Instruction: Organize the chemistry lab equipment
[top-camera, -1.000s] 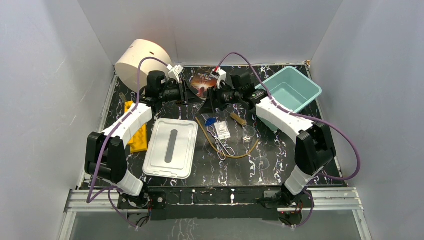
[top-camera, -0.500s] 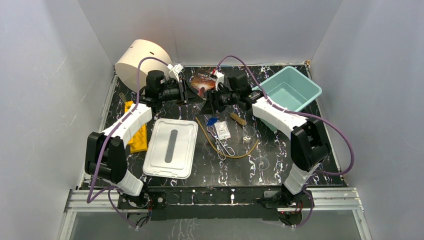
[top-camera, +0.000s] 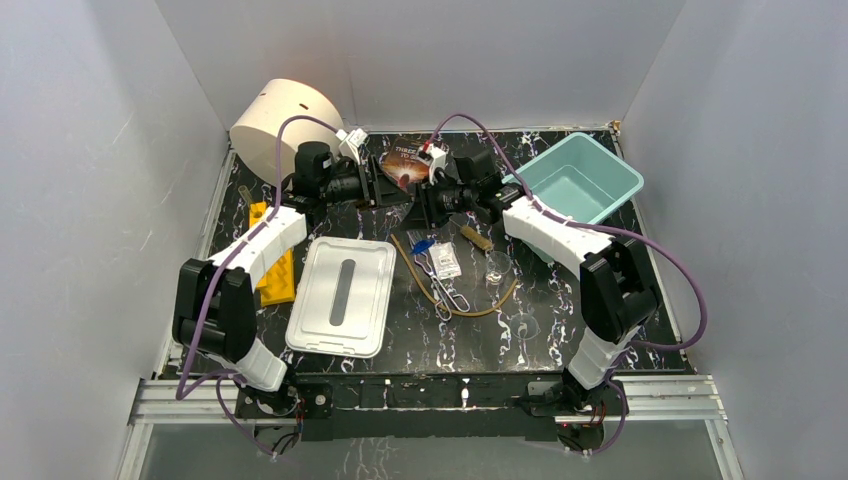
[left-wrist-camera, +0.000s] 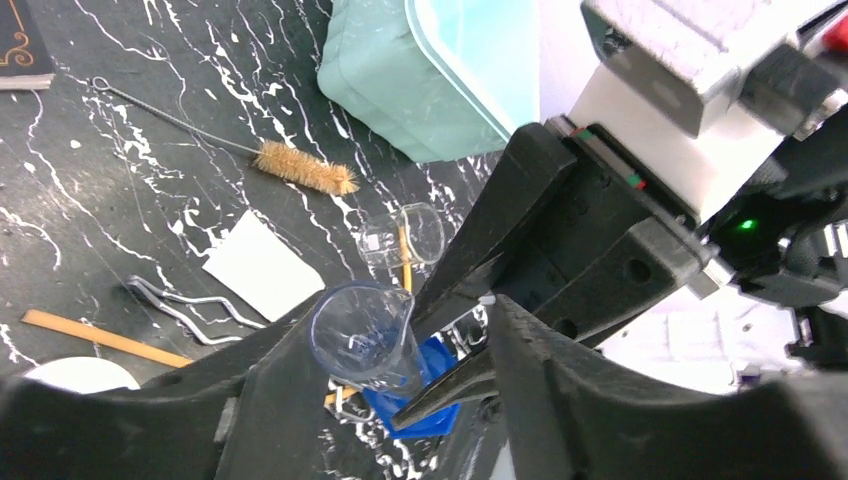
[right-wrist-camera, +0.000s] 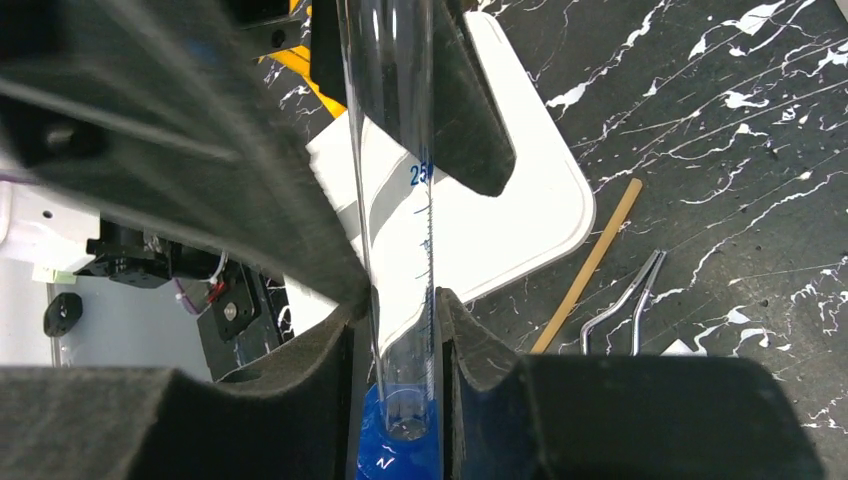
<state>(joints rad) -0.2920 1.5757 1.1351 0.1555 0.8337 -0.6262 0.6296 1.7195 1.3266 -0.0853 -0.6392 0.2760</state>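
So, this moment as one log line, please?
clear blue-ended tube | right gripper shut on it | left gripper flanking it, opening

Reaching far forward with both arms, wrists level, facing inward; pinching the clear tube (right-wrist-camera: 395, 200) with right claw, left claw (top-camera: 388, 189) opening beside it.

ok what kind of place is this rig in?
Likely a robot test cell, not a working lab: bare white walls box in a black marbled table, and props like the graduated tube and brush look staged.
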